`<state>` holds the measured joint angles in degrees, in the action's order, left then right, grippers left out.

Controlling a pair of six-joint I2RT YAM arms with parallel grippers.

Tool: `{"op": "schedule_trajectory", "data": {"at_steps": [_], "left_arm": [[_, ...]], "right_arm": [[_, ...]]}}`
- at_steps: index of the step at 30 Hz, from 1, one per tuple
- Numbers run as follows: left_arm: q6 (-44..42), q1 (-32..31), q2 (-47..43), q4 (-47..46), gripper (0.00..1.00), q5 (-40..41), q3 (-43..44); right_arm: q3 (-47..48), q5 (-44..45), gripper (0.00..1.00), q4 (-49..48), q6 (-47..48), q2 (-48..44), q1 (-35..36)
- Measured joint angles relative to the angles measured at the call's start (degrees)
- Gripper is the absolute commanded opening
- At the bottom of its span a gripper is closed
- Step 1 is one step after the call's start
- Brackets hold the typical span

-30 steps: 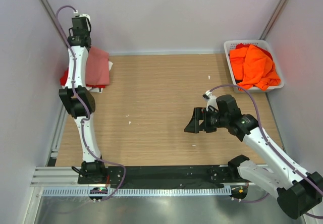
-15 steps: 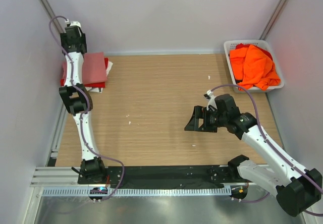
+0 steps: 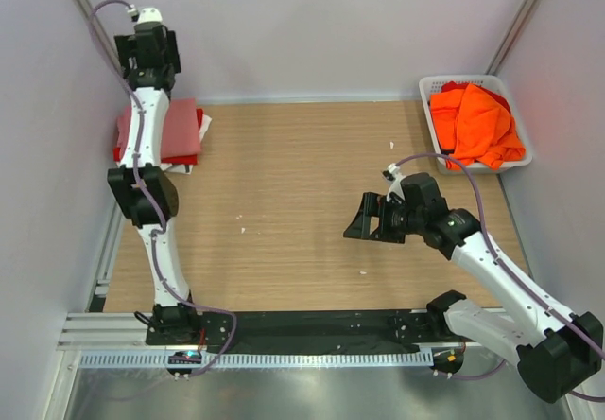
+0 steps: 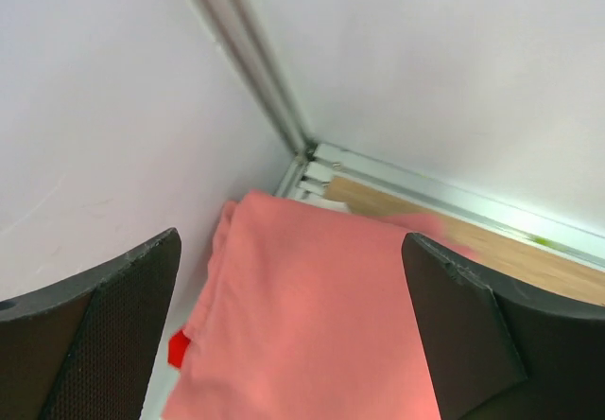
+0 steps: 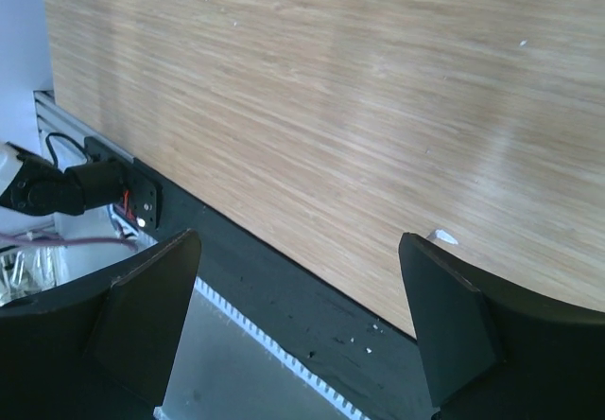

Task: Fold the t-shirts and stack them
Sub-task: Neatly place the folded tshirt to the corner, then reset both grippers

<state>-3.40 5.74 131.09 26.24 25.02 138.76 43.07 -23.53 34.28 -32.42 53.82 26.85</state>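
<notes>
Left hand [image 4: 291, 250]: fingers wide apart, nothing between them, raised high in the far-left corner close to pale walls [image 4: 425, 79], hanging over folded dusty rose-pink cloth t-shirt [image 3: 178, 129]. Clear of the cloth in wrist view, pink filling the gap below the fingers

Pink t-shirt lying flat as a neat rectangle at far-left corner of light wooden desk [image 3: 284, 174], stacked on top of bright red cloth t-shirt [image 3: 168, 161]. Red only peeking out along the stack's near, left and right edges. Left arm crossing over the stack's left part in top view. Small white scrap [image 3: 205, 122] poking out at the stack's right edge, can't tell what it is

Right hand [image 3: 364, 221]: fingers spread apart too, gripping nothing, hovering above bare desk right of centre, pointing left. Well apart from both stack and basket. Right wrist view showing wood grain, a few white specks [image 5: 440, 237], black strip [image 5: 284, 288] along desk's near edge

Bright orange cloth t-shirts [image 3: 477, 127] heaped unfolded in white lattice plastic basket [image 3: 463, 78] at far-right corner of desk, piled up to the rim. Can't count them from the heap

Status: two tees folded and stacked far left, orange ones not yet folded
</notes>
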Motion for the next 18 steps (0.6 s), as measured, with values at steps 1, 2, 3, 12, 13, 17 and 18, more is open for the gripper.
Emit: {"op": "schedule_trajectory", "data": {"at_steps": [1,2,3,12,13,17,18], "left_arm": [[0.0,-2.2,-2.9,-0.3,1.00,1.4,-2.0],[0.1,-4.6,-5.9,-0.5,1.00,3.1,-3.9],[0.3,-7.5,-8.9,-1.0,1.00,4.2,-6.4],[13.8,-24.2,-32.1,7.0,1.00,-2.8,-28.8],[14.9,-23.5,-34.8,8.0,1.00,-4.9,-32.6],[18.0,-21.1,-43.5,8.4,1.00,-10.8,-46.9],[18.8,-20.9,-45.2,8.8,1.00,-12.7,-49.7]], "right_arm": [[0.4,0.7,0.92,0.1,0.2,0.2,0.0],[0.7,1.7,0.92,0.1,0.5,0.4,0.0],[1.0,2.5,0.92,0.1,0.7,0.5,0.1],[1.3,9.0,0.91,-1.8,1.6,2.9,0.1],[1.3,9.3,0.91,-2.3,1.6,3.3,0.1],[1.3,10.8,0.92,-3.8,1.6,3.7,0.1],[1.3,11.4,0.91,-4.2,1.7,3.7,0.1]]}}
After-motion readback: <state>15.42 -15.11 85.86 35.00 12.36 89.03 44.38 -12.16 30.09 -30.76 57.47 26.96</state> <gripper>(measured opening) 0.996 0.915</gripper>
